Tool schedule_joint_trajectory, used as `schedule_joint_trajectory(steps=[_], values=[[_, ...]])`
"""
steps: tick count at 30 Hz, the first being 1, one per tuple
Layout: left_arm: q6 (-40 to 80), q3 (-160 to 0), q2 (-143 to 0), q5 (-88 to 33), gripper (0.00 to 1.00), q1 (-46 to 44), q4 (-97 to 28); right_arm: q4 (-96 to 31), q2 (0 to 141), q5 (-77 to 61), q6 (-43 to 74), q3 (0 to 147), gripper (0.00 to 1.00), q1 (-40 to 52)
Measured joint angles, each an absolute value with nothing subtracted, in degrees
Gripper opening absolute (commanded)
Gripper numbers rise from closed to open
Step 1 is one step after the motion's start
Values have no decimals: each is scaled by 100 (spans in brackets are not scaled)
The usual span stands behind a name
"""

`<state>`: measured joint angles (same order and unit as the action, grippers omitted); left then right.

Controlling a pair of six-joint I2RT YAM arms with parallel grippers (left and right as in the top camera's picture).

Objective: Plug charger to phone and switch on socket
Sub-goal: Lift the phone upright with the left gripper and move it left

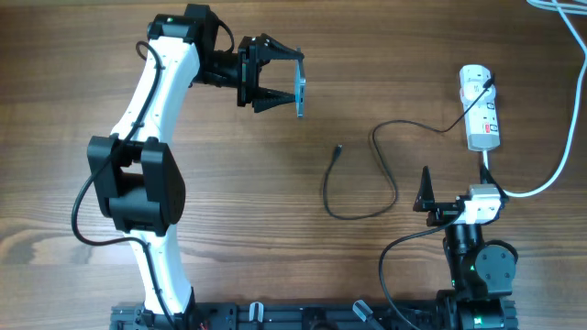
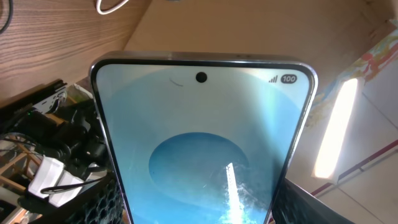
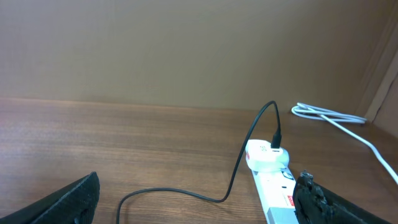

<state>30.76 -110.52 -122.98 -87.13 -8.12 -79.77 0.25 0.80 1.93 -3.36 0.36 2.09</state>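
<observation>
phone [image 1: 300, 92]: one – lifted clear of the table [image 1: 275, 275] at mid-width, toward the far side, nearly on end, punch-hole end up, turquoise screen turned back to the left wrist
left gripper [image 1: 292, 75]: clamped across the phone's width
charger [image 1: 390, 174]: one thin black cable, plugged in at the socket's far end, looping over mid-table; connector tip [image 1: 339, 148] lies free, pointing away from the robot
socket [image 1: 481, 124]: one white strip at far right, long axis running away from the robot
right gripper [image 3: 196, 205]: fingers wide apart, empty – near the socket
writing: "100" in the screen's top corner; the socket's markings are too small to read
</observation>
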Motion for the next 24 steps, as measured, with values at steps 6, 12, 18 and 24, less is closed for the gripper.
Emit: schedule_joint_trajectory(steps=[6,12,18,24], values=[[3076,-11050,-12300,-8713,73,-757,-7977,27,80,193,-338,36,100,209],[3074,-11052,-12300,-8713,73,-690,-8042,27,80,196,-338,36,100,211],[3074,-11052,-12298,-8713,73,-690,-8042,27,80,193,-336,36,100,209],[3074,-11052,-12300,-8713,73,-690,-8042,25,80,196,-336,36,100,209]])
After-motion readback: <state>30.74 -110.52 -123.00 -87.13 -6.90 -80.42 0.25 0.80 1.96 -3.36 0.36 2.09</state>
